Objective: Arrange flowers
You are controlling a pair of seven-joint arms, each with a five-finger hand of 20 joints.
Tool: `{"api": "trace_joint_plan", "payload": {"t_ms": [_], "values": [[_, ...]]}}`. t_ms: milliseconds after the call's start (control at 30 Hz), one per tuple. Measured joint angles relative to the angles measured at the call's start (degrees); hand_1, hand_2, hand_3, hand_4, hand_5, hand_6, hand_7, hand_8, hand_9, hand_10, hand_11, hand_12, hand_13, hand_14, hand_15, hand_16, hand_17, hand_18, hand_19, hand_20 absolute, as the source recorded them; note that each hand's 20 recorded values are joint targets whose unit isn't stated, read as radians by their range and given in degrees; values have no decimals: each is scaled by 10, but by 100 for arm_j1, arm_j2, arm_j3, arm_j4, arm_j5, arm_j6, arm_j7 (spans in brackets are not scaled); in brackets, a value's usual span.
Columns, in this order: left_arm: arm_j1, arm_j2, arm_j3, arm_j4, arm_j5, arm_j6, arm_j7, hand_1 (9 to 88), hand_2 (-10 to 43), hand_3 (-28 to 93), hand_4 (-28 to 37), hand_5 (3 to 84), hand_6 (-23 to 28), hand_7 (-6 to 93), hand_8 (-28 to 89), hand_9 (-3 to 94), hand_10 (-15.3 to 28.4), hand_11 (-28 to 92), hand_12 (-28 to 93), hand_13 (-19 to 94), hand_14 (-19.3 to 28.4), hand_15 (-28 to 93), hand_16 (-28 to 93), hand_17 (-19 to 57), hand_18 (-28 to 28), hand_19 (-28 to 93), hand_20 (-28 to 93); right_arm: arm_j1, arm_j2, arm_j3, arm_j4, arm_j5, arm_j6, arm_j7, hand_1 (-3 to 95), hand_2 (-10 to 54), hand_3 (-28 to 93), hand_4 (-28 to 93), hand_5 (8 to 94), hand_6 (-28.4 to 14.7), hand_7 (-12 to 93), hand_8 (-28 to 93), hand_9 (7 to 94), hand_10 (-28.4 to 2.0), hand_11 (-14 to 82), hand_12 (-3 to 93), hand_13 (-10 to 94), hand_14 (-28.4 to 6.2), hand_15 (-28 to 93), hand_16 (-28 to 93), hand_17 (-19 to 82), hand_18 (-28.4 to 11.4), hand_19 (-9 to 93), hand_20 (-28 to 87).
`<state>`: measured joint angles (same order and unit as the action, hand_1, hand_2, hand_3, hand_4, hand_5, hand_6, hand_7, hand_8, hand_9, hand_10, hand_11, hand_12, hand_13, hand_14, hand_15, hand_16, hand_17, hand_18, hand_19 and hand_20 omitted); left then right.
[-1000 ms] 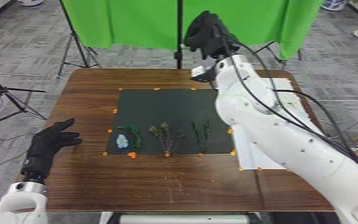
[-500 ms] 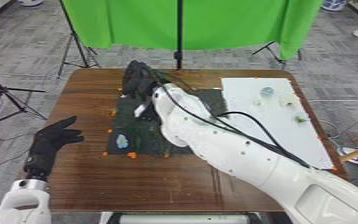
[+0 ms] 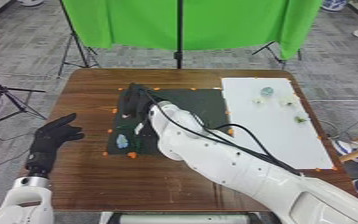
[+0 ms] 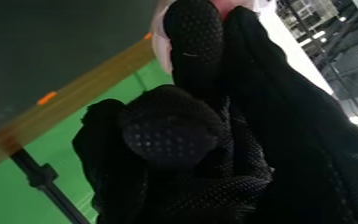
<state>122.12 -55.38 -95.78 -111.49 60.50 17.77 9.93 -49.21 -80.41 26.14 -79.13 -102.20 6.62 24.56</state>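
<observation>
We locate the pale pink item in the right hand, which sits over the dark mat's 10 o'clock sector. This hand is clamped on it.

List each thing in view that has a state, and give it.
Left robot hand: open, beside the mat
Right robot hand: over the mat
Mat: flat, partly covered
White sheet: flat
Blue piece: lying on mat
Pink thing: partly hidden
Curtain: hanging
</observation>
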Motion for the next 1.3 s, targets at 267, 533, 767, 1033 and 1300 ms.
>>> {"api": "trace_joint_plan", "payload": {"t_ms": [267,533,767,1033,1300], "values": [[-27,6,22,12,-7,-15,-2,289,208,661,-122,464,51,118,-66,539,157,284,140,490,208,355,-22,138,156,270,246,-12,-67,-79,130,-98,11,28,564,-95,598,-152,743,-21,192,90,879,-99,121,377,914,-7,560,383,629,-130,932,544],[-53,14,30,25,-12,-63,-27,281,212,663,-140,463,51,116,-65,538,158,282,140,488,208,352,-23,136,157,268,245,-10,-86,-90,216,-141,29,84,523,-95,609,-146,689,-22,175,79,855,-108,165,345,909,-10,563,379,626,-131,932,541],[-56,25,35,34,-13,-120,-46,279,212,665,-146,463,52,115,-65,537,158,281,140,486,210,351,-23,135,157,266,243,-24,-85,-88,238,-266,-2,113,512,-95,619,-151,674,-16,182,70,846,-110,177,334,908,-10,562,377,620,-132,932,539],[-54,25,27,33,-9,-180,-112,275,211,666,-148,462,52,113,-64,537,159,280,140,485,211,351,-23,134,157,267,242,-69,-75,-78,249,-337,-76,134,506,-95,625,-154,664,-12,183,59,843,-111,186,329,907,-12,561,375,620,-134,932,539],[32,15,-72,-13,-9,-188,-143,274,211,666,-151,462,52,113,-64,535,158,279,140,485,211,350,-23,133,157,268,242,-35,239,-65,-208,-418,-146,127,468,-95,632,-150,666,-13,196,73,814,-118,260,320,892,-24,564,376,601,-143,932,531]]}}
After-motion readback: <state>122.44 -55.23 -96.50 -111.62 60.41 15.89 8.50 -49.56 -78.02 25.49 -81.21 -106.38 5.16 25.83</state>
